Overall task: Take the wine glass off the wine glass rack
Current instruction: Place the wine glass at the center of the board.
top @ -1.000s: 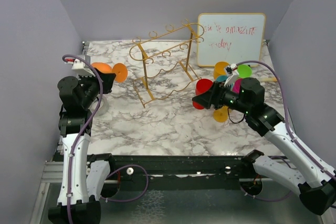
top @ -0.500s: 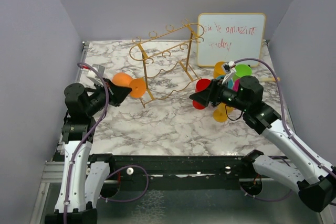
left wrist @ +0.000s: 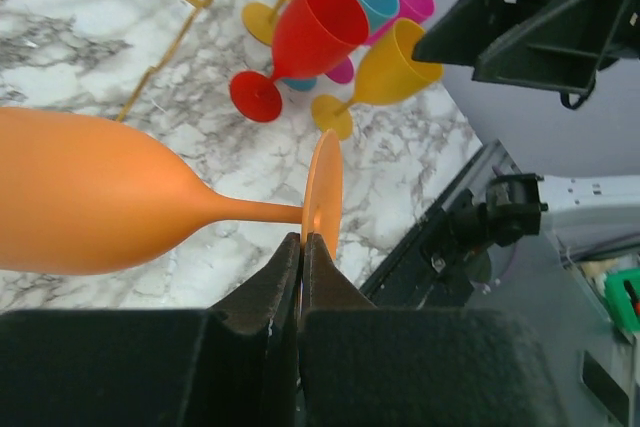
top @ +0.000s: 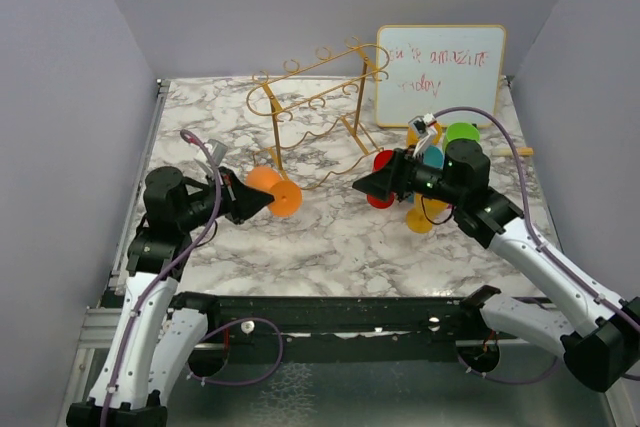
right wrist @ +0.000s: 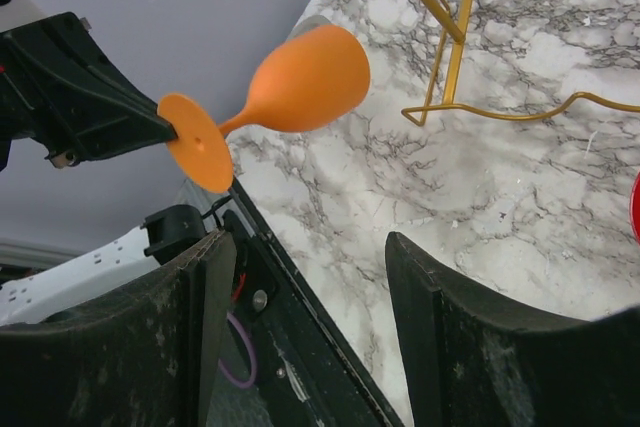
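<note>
An orange wine glass (top: 264, 182) hangs sideways above the marble, just left of the rack's near leg and apart from it. My left gripper (top: 268, 203) is shut on the rim of its round foot (left wrist: 322, 187); the bowl (left wrist: 80, 197) sticks out to the side. The gold wire wine glass rack (top: 283, 172) stands at the back centre with no glasses on it. My right gripper (top: 362, 187) hovers open right of the rack with nothing between its fingers (right wrist: 305, 247). From there I see the orange glass (right wrist: 305, 77) and a rack leg (right wrist: 453, 47).
Several coloured glasses (top: 425, 162) crowd under my right arm, a red one (left wrist: 315, 32) nearest the middle. A white-board (top: 440, 72) leans on the back wall at the right. Grey walls close in both sides; a black frame (top: 330, 307) runs along the near edge.
My left arm has carried the orange glass from the left side rightward and nearer, to just in front of the rack. The right gripper has crept slightly left, still open.
</note>
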Motion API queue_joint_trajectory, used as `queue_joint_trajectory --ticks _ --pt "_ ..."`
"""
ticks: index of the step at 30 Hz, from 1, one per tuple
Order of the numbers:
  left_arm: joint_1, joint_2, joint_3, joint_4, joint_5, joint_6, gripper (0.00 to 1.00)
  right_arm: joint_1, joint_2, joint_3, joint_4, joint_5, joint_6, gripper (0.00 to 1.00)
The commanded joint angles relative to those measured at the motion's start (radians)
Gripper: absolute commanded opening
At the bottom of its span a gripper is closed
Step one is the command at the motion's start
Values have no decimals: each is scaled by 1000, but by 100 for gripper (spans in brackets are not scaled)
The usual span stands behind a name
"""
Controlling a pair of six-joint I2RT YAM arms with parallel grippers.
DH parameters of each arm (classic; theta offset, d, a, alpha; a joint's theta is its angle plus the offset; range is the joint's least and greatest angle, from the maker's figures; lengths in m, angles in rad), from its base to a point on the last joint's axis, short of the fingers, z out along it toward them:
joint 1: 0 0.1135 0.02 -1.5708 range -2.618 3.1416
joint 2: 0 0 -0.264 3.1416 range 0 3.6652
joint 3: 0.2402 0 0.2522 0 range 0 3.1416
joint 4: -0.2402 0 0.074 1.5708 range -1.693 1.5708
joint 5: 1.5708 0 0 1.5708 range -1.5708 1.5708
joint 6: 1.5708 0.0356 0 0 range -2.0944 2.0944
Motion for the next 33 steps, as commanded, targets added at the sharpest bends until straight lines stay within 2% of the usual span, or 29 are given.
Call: queue_joint_trajectory --ticks 1,5,13,19,23,28,31,33 --pt "-104 34 -15 -15 -5 -4 0 1 41 33 37 -68 21 67" --pt "-194 42 -14 -11 -65 -4 0 1 76 11 85 -133 42 67" --pt "-260 47 -20 10 -75 -27 0 12 165 -42 330 -344 160 66" --pt "-292 95 -50 176 -64 -91 0 111 247 12 285 -331 77 65" --pt "-301 122 -69 245 -77 -96 0 131 271 -3 279 -302 61 61" --pt "-307 151 -89 269 -88 -84 0 133 281 -43 341 -332 78 45" --pt "-310 145 -121 317 -100 -88 0 133 287 -48 361 -340 79 29" --pt "-312 146 -140 353 -95 -106 0 133 295 -55 381 -351 91 26"
